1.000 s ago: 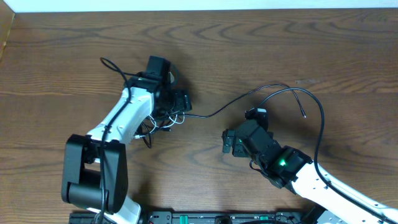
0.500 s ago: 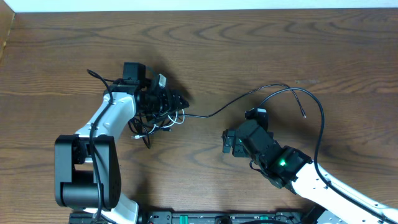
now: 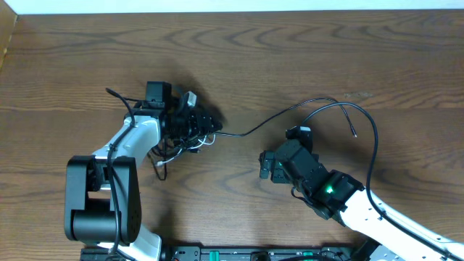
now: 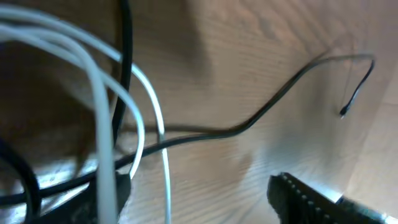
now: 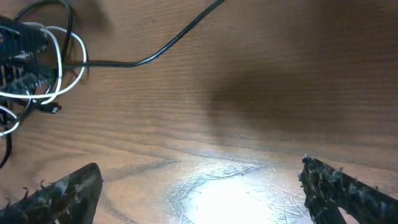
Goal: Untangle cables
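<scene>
A tangle of thin cables (image 3: pixel 177 141) lies on the wooden table left of centre, white loops mixed with black ones. One long black cable (image 3: pixel 250 131) runs from it to the right and curls to a free end (image 3: pixel 354 134). My left gripper (image 3: pixel 203 122) is open right over the tangle. In the left wrist view its jaws (image 4: pixel 205 199) stand apart, with a white cable (image 4: pixel 163 162) passing between them and the black cable (image 4: pixel 261 115) beyond. My right gripper (image 3: pixel 267 167) is open and empty, to the right of the tangle. The right wrist view (image 5: pixel 205 199) shows the tangle (image 5: pixel 37 56) far off.
The wooden table (image 3: pixel 304 51) stretches beyond both arms. My right arm's own cable arcs over it. The table's left edge (image 3: pixel 6 43) is at the far left.
My left arm has swung its wrist to the left and settled lower on the tangle, which shifted a little left with it. The right arm has not moved.
</scene>
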`<state>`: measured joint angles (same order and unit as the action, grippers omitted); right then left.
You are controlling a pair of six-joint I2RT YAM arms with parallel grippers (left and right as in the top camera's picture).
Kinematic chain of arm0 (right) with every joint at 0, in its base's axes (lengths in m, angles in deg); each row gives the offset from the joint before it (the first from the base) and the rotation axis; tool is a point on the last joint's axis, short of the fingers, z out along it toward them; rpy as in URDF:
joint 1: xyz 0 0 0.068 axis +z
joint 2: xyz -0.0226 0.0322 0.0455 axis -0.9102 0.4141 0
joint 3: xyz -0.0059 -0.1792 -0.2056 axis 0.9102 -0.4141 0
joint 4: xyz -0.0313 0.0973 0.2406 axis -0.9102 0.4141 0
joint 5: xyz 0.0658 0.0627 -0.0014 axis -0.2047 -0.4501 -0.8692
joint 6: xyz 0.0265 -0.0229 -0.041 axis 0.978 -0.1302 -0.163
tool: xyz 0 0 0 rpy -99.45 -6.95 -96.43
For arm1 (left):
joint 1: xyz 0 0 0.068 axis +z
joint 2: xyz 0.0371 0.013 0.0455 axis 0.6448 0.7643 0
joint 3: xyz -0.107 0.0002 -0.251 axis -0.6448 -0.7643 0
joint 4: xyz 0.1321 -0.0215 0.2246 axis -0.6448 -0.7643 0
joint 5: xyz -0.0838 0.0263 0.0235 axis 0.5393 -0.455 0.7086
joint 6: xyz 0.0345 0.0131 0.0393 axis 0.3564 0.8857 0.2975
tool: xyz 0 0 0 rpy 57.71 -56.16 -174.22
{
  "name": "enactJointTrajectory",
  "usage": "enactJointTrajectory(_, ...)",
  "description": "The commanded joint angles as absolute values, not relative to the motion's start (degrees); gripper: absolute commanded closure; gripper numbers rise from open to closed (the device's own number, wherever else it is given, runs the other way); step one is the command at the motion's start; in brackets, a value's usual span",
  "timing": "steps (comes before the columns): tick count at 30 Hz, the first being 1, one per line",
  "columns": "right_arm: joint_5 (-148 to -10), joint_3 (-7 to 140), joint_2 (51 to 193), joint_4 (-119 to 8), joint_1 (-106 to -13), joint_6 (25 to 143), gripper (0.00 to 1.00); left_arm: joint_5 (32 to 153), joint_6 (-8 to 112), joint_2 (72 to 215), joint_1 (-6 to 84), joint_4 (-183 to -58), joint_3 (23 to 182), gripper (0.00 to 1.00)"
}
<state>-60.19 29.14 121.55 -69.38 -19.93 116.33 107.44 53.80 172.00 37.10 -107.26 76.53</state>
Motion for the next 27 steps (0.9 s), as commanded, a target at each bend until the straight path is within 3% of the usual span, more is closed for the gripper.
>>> enactJointTrajectory(1,-58.88,29.75,121.6,-69.3,-19.74,116.31,0.01,108.6,51.35,171.94,37.26,-106.19,76.57,0.3)
enactJointTrajectory(4,-58.88,29.75,121.6,-69.3,-19.74,116.31,0.02,108.6,51.37,171.94,37.23,-106.43,76.57,0.3)
enactJointTrajectory(10,-58.86,29.75,121.6,-69.32,-19.74,116.31,0.01,108.55,51.42,171.94,37.23,-107.28,76.55,0.42)
enactJointTrajectory(12,-58.86,29.75,121.6,-69.32,-19.74,116.31,0.01,108.55,51.92,171.94,37.23,-107.2,76.57,0.55)
enactJointTrajectory(15,-58.86,29.75,121.6,-69.32,-19.74,116.31,0.01,108.6,54.04,171.94,37.23,-107.28,76.57,0.88)
enactJointTrajectory(16,-58.86,29.75,121.6,-69.3,-19.74,116.31,0.01,108.62,54.04,171.94,37.23,-107.37,76.57,0.92)
enactJointTrajectory(20,-58.86,29.75,121.6,-69.3,-19.74,116.31,0.01,111.87,55.0,171.94,37.26,-107.46,76.57,0.92)
enactJointTrajectory(27,-58.83,29.75,121.6,-69.25,-19.74,116.22,0.01,129.58,60.25,171.87,37.26,-106.17,76.64,0.92)
